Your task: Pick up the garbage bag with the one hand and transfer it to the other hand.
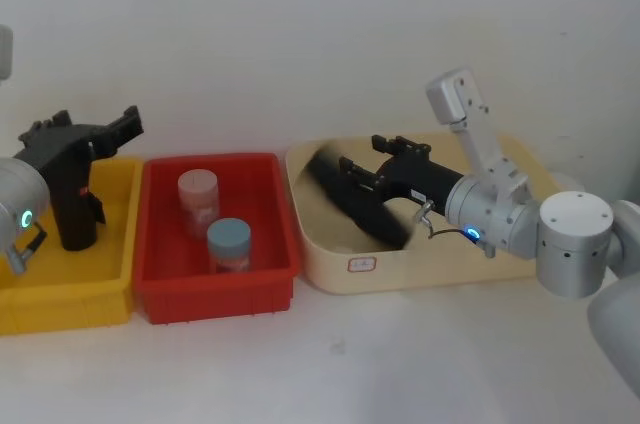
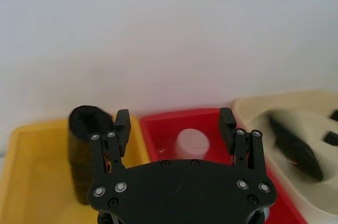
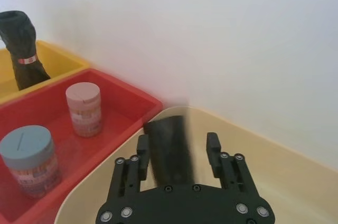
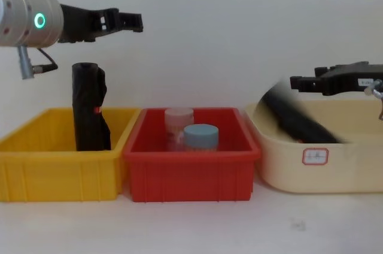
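Wide-fingered right hand (image 1: 362, 152) over the garbage bag (image 4: 302, 125) in the cream bin (image 1: 420, 269); left hand (image 2: 175, 117) likewise wide, aloft.

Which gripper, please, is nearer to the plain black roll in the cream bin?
Right. The right gripper hangs just over the garbage bag in the cream bin; the left gripper is far off, above the yellow bin.

Soft, even, bright light over the white wall (image 1: 300, 24); faint shadow under the red bin (image 4: 191, 176).
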Tool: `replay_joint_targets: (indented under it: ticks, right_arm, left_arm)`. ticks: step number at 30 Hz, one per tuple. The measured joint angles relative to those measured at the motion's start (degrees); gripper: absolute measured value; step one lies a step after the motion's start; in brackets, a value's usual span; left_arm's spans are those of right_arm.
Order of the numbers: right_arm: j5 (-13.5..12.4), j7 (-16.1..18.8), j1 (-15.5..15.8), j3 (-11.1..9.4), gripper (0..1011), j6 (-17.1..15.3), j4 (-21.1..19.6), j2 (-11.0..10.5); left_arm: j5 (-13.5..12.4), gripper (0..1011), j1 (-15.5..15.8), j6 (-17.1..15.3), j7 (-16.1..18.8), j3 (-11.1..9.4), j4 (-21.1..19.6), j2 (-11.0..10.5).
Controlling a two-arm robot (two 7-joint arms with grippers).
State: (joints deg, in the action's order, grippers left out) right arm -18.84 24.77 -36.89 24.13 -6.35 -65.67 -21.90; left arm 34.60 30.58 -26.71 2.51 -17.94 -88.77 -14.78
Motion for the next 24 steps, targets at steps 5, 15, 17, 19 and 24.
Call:
replay_joint_targets:
  ticks: [5,15,17,19,24]
  right_arm:
    - [0.3,-0.2,0.3,-0.2,779,-0.1,-0.2,-0.4]
    - [0.6,-0.4,0.6,-0.4,1004,-0.3,-0.5,-0.8]
    - [0.6,-0.4,0.6,-0.4,1004,-0.3,-0.5,-0.8]
    - [0.6,0.0,0.6,-0.4,1004,-0.4,-0.7,-0.8]
    - [0.4,1.7,0.3,-0.2,1004,-0.8,-0.9,-0.9]
  left_arm:
    - [-1.4,1000,0.2,0.4,2.0,-0.2,1.3,0.4]
    - [-3.2,1000,0.5,1.0,4.4,-0.4,2.9,1.0]
    - [-3.4,1000,0.6,1.1,4.7,-0.4,3.1,1.1]
    - [-3.6,1000,0.6,1.1,4.9,-0.4,3.3,1.1]
    - [-3.9,1001,0.6,1.2,5.4,-0.4,3.6,1.2]
